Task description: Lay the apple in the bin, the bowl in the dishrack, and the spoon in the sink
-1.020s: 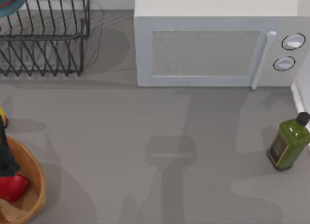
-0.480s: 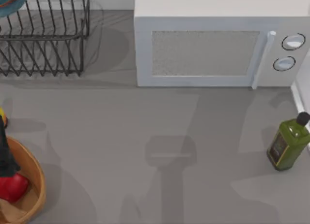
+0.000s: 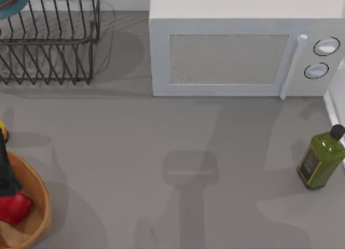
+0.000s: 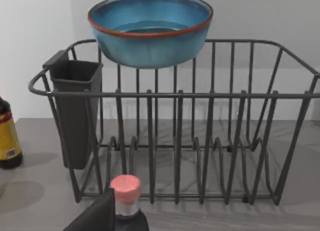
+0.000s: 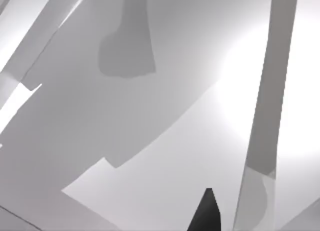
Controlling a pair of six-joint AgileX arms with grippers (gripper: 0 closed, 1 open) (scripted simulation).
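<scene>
The red apple (image 3: 13,208) lies inside the tan wooden bin (image 3: 43,206) at the table's front left. Directly above it, at the left edge, stands the black left gripper (image 3: 5,176); whether it touches the apple I cannot tell. The teal-blue bowl (image 4: 150,31) sits upright on the far top edge of the black wire dishrack (image 4: 210,141), and shows at the back left corner in the top view as the bowl (image 3: 11,1) above the dishrack (image 3: 54,49). One dark fingertip (image 5: 205,213) of the right gripper shows against pale surfaces. The spoon and the sink are out of view.
A white microwave (image 3: 237,49) fills the back middle and right. A green oil bottle (image 3: 321,158) stands at the right edge. A yellow bottle (image 4: 7,136) stands left of the rack, and a pink-capped bottle (image 4: 125,190) before it. A white edge (image 3: 333,111) borders the right.
The shadows on the table's right side have shifted a little. The apple, bin, bowl and left gripper stay where they were.
</scene>
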